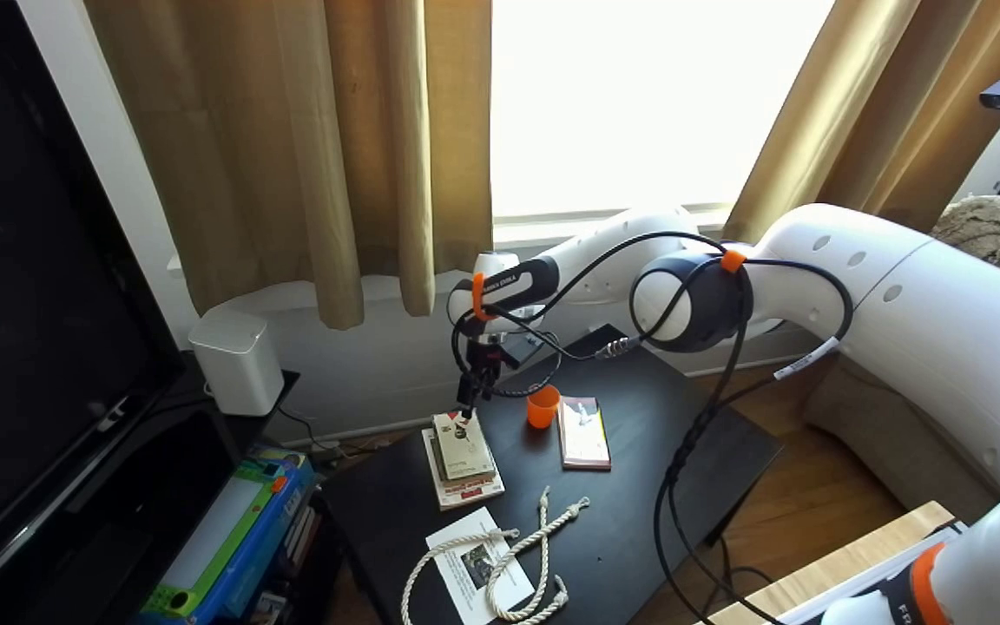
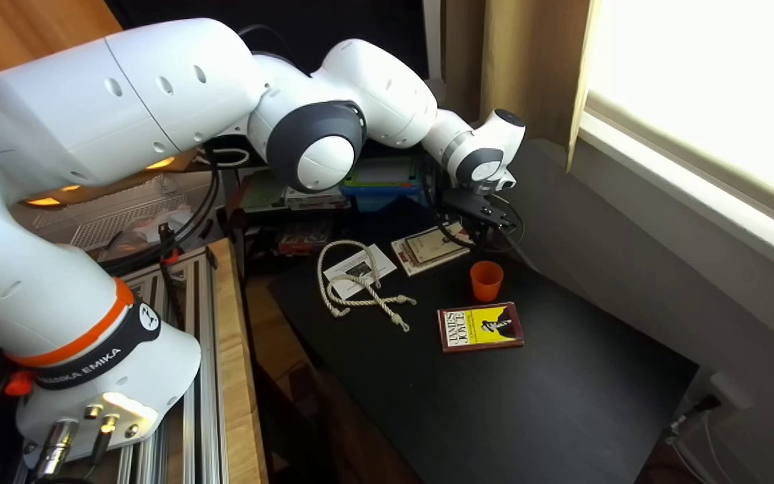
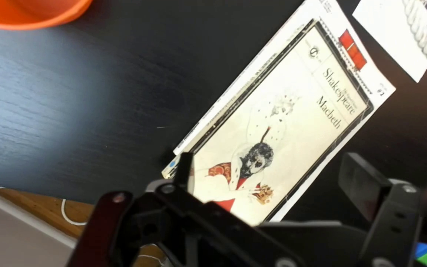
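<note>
My gripper (image 3: 272,174) stands open above a small stack of books, with nothing held between its fingers. On top lies a cream Shakespeare Macbeth book (image 3: 295,122), resting on a larger white book (image 3: 378,79). In the wrist view the left finger (image 3: 184,168) overlaps the near end of the Macbeth, while the right finger (image 3: 361,181) is off to the side over the dark table. Whether a fingertip touches the cover I cannot tell. Beside the stack an orange cup (image 2: 486,281) stands upright, and past it lies a James Joyce book (image 2: 481,327).
A cream rope (image 2: 320,272) lies looped over a white printed sheet (image 1: 458,577) on the black table (image 2: 562,396). Curtains (image 1: 292,156) and a wall with a window sill (image 2: 682,181) rise behind the gripper. A white speaker (image 1: 237,369) and a television (image 1: 40,278) stand alongside.
</note>
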{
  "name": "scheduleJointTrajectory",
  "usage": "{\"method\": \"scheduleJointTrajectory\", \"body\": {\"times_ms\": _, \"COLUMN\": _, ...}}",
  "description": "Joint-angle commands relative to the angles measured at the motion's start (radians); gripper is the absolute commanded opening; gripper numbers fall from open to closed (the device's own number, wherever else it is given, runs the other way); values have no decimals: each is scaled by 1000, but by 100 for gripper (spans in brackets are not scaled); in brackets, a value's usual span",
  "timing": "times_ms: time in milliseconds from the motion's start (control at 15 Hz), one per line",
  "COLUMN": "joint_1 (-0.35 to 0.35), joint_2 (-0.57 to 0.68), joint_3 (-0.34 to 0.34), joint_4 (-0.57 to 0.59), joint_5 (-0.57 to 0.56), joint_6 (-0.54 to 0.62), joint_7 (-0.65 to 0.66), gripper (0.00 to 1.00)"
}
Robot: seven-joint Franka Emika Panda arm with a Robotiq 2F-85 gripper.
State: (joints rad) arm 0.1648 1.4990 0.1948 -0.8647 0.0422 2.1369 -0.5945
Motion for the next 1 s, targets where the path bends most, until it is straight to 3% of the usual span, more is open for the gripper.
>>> {"method": "scheduleJointTrajectory", "body": {"times_ms": 0, "joint_1": -3, "joint_2": 0, "joint_3": 5, "joint_4": 2, "joint_5": -7, "joint_6": -2, "joint_7": 4, "gripper": 100}}
{"method": "scheduleJointTrajectory", "body": {"times_ms": 467, "joint_1": 52, "joint_2": -1, "joint_3": -22, "joint_4": -32, "joint_5": -11, "joint_6": 50, "joint_7": 161, "gripper": 100}}
{"method": "scheduleJointTrajectory", "body": {"times_ms": 733, "joint_1": 92, "joint_2": -1, "joint_3": -35, "joint_4": -83, "joint_5": -12, "joint_6": 170, "joint_7": 250, "gripper": 100}}
{"method": "scheduleJointTrajectory", "body": {"times_ms": 800, "joint_1": 100, "joint_2": -1, "joint_3": -39, "joint_4": -104, "joint_5": -14, "joint_6": 210, "joint_7": 269, "gripper": 96}}
{"method": "scheduleJointTrajectory", "body": {"times_ms": 933, "joint_1": 110, "joint_2": 0, "joint_3": -45, "joint_4": -144, "joint_5": -15, "joint_6": 290, "joint_7": 302, "gripper": 71}}
